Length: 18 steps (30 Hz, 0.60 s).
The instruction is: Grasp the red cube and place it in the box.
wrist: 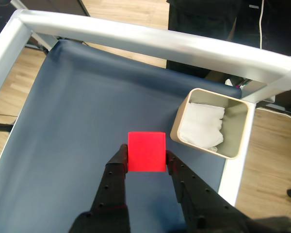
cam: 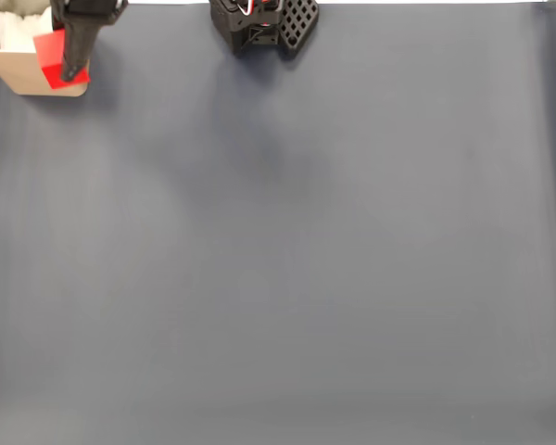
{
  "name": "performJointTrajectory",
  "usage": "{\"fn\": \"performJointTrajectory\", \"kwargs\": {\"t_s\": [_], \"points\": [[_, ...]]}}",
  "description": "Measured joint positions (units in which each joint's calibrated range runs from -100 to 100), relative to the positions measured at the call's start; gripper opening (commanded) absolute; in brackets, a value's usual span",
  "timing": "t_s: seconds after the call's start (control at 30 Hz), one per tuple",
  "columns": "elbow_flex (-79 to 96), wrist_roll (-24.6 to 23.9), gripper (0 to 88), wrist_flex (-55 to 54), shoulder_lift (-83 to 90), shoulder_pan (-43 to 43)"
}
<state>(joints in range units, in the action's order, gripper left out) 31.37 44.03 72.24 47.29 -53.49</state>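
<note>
In the wrist view my gripper [wrist: 145, 154] is shut on the red cube [wrist: 146, 151], a black finger pressing each side, and the cube hangs above the dark blue mat. The tan box [wrist: 183, 116] with a white lining stands just to the right of the cube, near the table's corner. In the fixed view the gripper [cam: 71, 67] sits at the top left with the red cube [cam: 48, 57] beside its black finger, over the front part of the box [cam: 18, 72].
The arm's black base [cam: 262, 23] stands at the top centre of the mat [cam: 306, 260]. A white metal frame [wrist: 150, 41] borders the table's far edge and sides in the wrist view, with wooden floor beyond it.
</note>
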Motion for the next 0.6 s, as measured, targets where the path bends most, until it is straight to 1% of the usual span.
{"fn": "performJointTrajectory", "kwargs": {"t_s": [0.3,0.6], "points": [[0.0,-0.39,0.0,0.0,0.0,-4.01],[0.0,-1.81,0.0,0.0,-0.61,-5.93]]}}
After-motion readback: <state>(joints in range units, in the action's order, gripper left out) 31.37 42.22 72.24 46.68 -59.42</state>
